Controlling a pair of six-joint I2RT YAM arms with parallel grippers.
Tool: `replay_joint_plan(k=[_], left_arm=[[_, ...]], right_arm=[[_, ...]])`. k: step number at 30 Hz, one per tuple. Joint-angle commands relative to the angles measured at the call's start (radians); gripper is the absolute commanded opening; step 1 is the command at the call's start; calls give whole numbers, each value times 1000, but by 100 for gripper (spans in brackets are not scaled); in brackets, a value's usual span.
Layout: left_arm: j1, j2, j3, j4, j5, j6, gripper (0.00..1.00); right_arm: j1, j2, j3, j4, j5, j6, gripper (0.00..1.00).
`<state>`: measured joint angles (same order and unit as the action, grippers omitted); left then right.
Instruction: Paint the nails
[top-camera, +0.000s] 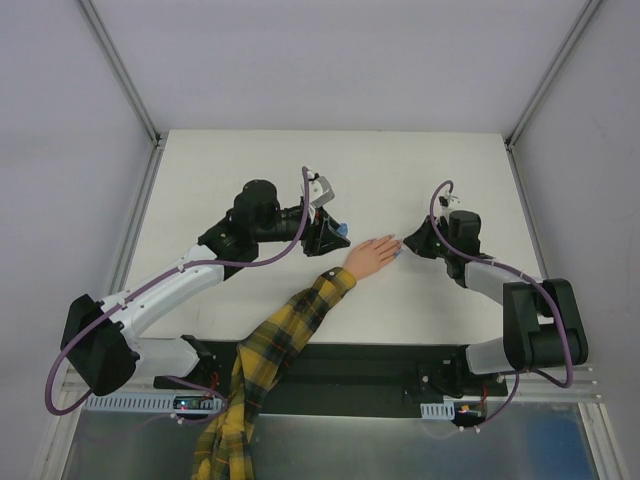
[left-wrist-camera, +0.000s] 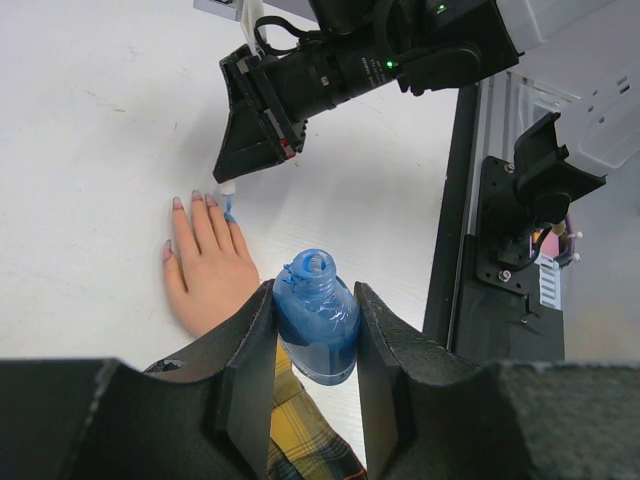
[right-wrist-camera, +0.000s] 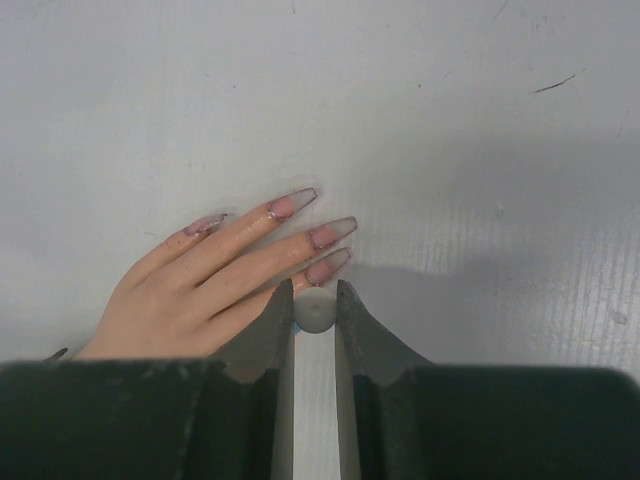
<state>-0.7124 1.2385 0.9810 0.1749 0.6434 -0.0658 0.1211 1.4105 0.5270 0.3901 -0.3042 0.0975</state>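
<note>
A peach hand (top-camera: 372, 256) with a yellow plaid sleeve (top-camera: 285, 335) lies flat on the table, fingers pointing right. Its long nails (right-wrist-camera: 338, 229) look pale pink in the right wrist view. My left gripper (left-wrist-camera: 315, 290) is shut on an open blue polish bottle (left-wrist-camera: 317, 322), held just left of the hand (left-wrist-camera: 207, 268). My right gripper (right-wrist-camera: 314, 290) is shut on the white brush cap (right-wrist-camera: 316, 313) at the fingertips. In the left wrist view the blue brush tip (left-wrist-camera: 230, 209) rests on the little finger's nail. That finger is hidden behind my right fingers in the right wrist view.
The white table (top-camera: 250, 170) is bordered by metal frame rails (top-camera: 135, 230) on both sides. The sleeved arm runs from the near edge between my two arm bases. The bottle (top-camera: 343, 230) is beside the wrist.
</note>
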Motion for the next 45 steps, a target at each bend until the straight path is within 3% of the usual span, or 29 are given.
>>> replay_joint_plan(k=[1, 18, 22, 28, 32, 40, 45], left_arm=[[-12, -5, 2, 14, 4, 15, 0], [-19, -11, -2, 0, 1, 20, 0], [-33, -28, -10, -11, -4, 26, 0], [-56, -62, -8, -43, 19, 35, 0], [-82, -70, 1, -66, 79, 43, 0], [-122, -56, 10, -84, 153, 57, 0], [-156, -68, 7, -106, 167, 95, 0]], right_arm=[[-6, 7, 42, 7, 16, 4, 0], [-8, -30, 27, 12, 59, 2, 0], [-6, -205, 5, -39, 72, -16, 0], [-3, -491, 71, -379, 120, -39, 0], [37, -691, 186, -714, 96, -45, 0], [184, -779, 511, -1153, 19, -41, 0], [305, -746, 657, -1238, -30, 7, 0]])
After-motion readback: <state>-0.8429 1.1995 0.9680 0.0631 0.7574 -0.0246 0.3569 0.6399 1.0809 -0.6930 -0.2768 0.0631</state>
